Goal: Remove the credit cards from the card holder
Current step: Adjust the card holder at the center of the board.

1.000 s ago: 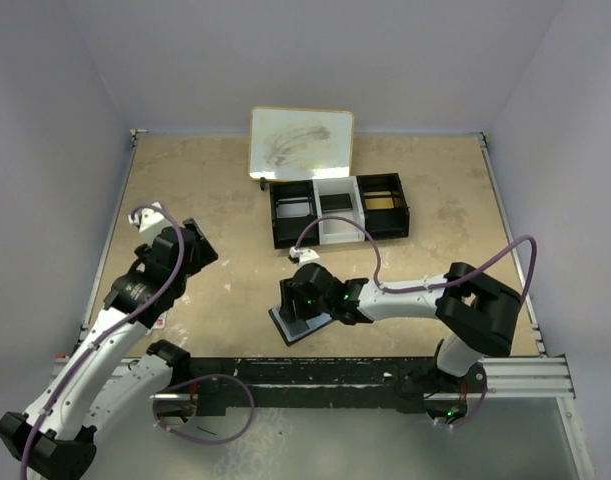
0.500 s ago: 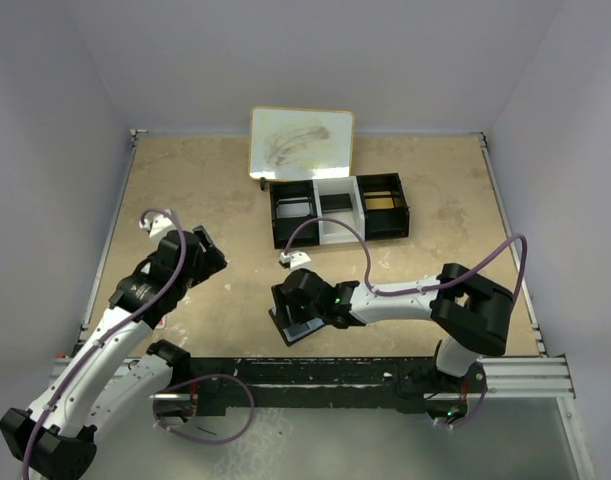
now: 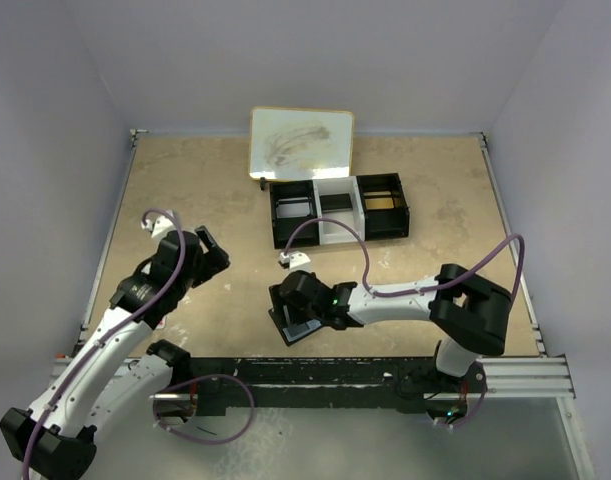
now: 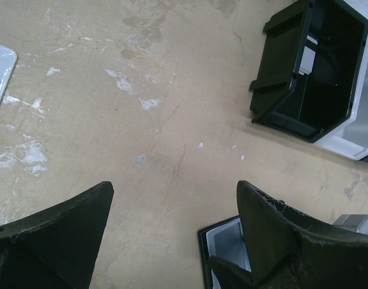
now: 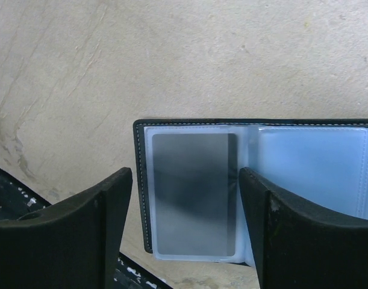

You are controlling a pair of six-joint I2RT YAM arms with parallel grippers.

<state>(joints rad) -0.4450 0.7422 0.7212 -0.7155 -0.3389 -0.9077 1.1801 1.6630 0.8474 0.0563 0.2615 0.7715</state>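
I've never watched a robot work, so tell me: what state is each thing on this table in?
card holder: lying open, flat
card: tucked in a pocket
left pincer: open, empty
right pincer: open, over the card
tray: upright, open-topped
whiteboard: smudged

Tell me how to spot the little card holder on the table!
Start at the big black-and-white tray near the tan table's far edge, then come toward the arms. Under the right gripper lies the card holder, open and flat. Unlike the tray, it is small and thin, with a black rim, shiny pale-blue pockets and a grey card in one.
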